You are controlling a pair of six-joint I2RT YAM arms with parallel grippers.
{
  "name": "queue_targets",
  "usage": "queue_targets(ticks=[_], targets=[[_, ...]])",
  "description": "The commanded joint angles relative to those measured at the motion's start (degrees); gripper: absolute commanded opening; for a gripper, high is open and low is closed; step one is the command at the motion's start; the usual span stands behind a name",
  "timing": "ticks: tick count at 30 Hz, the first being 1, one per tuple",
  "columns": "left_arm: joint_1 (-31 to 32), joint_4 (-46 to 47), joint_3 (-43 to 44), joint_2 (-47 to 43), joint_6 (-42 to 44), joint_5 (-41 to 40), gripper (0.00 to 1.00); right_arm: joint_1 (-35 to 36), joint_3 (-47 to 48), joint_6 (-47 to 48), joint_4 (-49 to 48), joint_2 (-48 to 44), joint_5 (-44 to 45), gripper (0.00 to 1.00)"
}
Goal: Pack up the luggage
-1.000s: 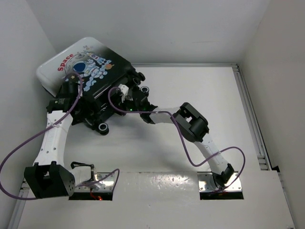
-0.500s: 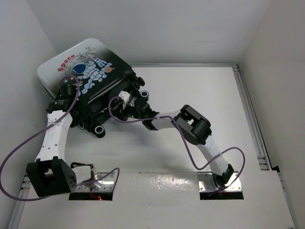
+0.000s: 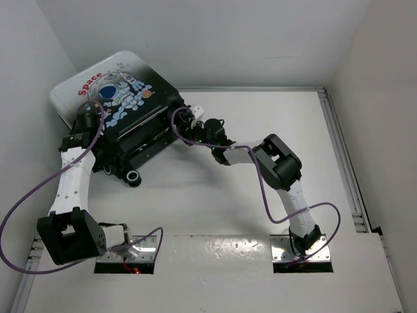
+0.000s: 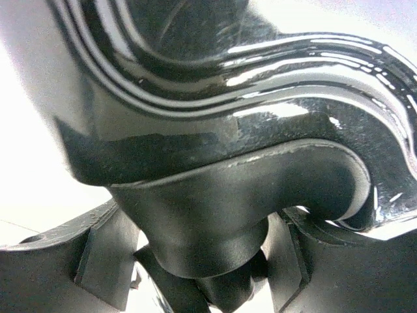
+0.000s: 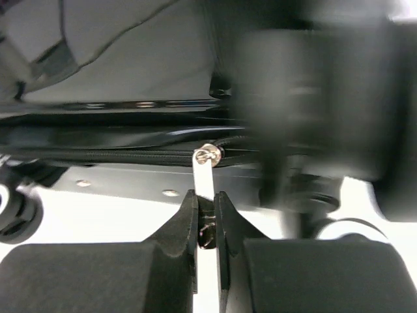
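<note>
Upper left of the overhead frame, the luggage (image 3: 114, 98) lies printed shell up. The right gripper (image 5: 207, 222) pinches its zipper pull (image 5: 206, 176), likely to zip it; the left gripper (image 3: 88, 117) braces the shell, its grip unclear.

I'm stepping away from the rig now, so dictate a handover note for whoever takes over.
Left gripper: fingers either side of a black moulded part of the white-to-black hard-shell astronaut-print suitcase; grip unclear.
Right gripper: shut on the thin silver metal zipper pull.
Suitcase: far-left of the white table, printed shell on top.
Left to do: finish zipping; progress can't be judged.
</note>
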State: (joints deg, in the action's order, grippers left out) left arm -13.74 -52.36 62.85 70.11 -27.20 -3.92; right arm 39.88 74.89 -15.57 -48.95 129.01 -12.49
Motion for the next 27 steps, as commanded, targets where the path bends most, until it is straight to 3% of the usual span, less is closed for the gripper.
queue_targets(ticks=[1, 7, 14, 20, 27], targets=[[-4.1, 2.1, 0.0, 2.8, -0.7, -13.0, 0.02, -4.7, 1.3, -5.1, 0.7, -3.7, 8.6, 0.00], [-6.3, 3.1, -0.5, 2.8, 1.9, -14.0, 0.00, -11.3, -1.5, -15.3, 3.3, -4.6, 5.5, 0.00], [-10.3, 7.5, -1.6, 5.2, 7.5, -12.3, 0.00, -19.2, 0.4, -28.7, 6.1, -2.7, -6.0, 0.00], [-10.3, 12.5, -0.5, 8.5, 12.1, -14.2, 0.00, -26.1, 9.6, -39.8, 8.3, 4.0, -14.0, 0.00], [-6.1, 14.6, 1.0, 11.9, 14.5, -12.3, 0.00, -28.5, 24.8, -47.4, 12.6, 12.0, -15.9, 0.00]])
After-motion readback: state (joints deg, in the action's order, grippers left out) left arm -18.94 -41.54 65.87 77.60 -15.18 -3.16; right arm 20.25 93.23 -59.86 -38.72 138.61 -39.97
